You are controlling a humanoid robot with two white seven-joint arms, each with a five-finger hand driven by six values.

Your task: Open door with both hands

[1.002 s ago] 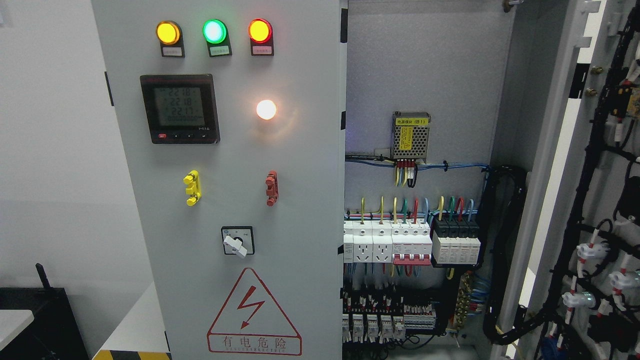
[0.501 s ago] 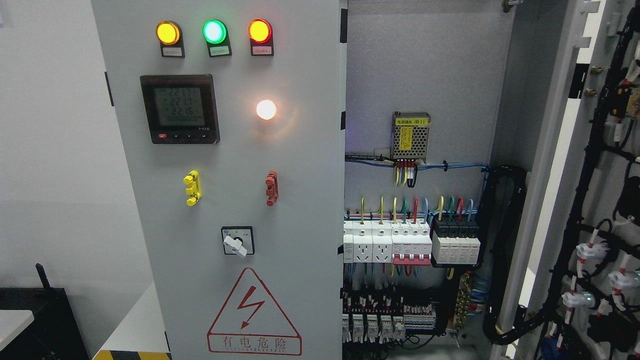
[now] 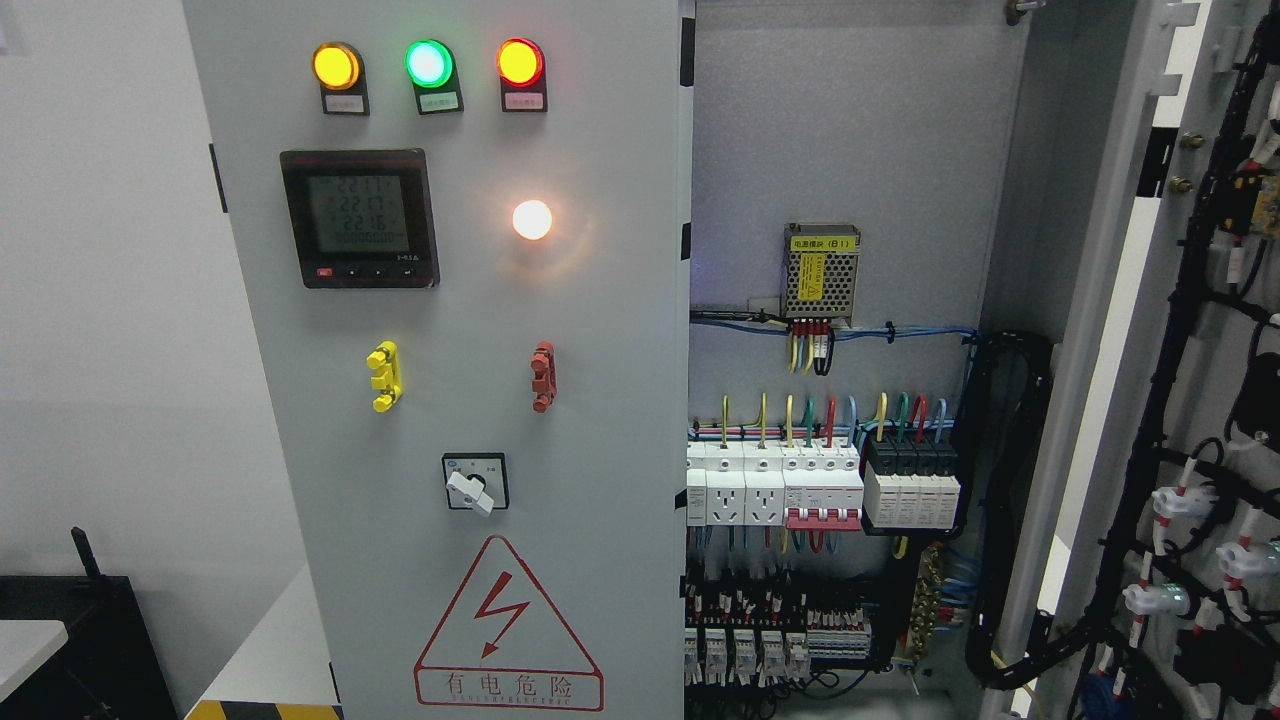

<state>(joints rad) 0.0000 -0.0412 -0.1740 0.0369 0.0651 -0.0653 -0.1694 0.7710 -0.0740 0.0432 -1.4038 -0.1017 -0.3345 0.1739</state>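
— Facing the head camera is a tall grey electrical cabinet. Where are its doors?

— Its left door [image 3: 450, 400] fills the middle of the view and sits closed, flat toward the camera. Its right door [image 3: 1200, 400] is swung wide open at the right edge, showing its inner side with black cable bundles [image 3: 1170, 350] and white connectors.

— And the robot's hands, relative to those doors?

— Neither hand nor arm appears anywhere in the view, so whether the fingers are apart or together cannot be told, and nothing touches either door.

— What is on the closed door?

— Three lit lamps along the top: amber [image 3: 335, 65], green [image 3: 429, 63], red [image 3: 520, 62]. Below them sits a digital meter [image 3: 359, 218], with a glowing white lamp [image 3: 532, 219] to its right. Lower down come a yellow handle [image 3: 384, 375], a red handle [image 3: 543, 376], a rotary switch [image 3: 475, 482] and a red lightning warning triangle [image 3: 508, 628].

— And inside the opening?

— A small power supply [image 3: 822, 272] with a yellow label, and a row of breakers [image 3: 822, 485] with coloured wires.
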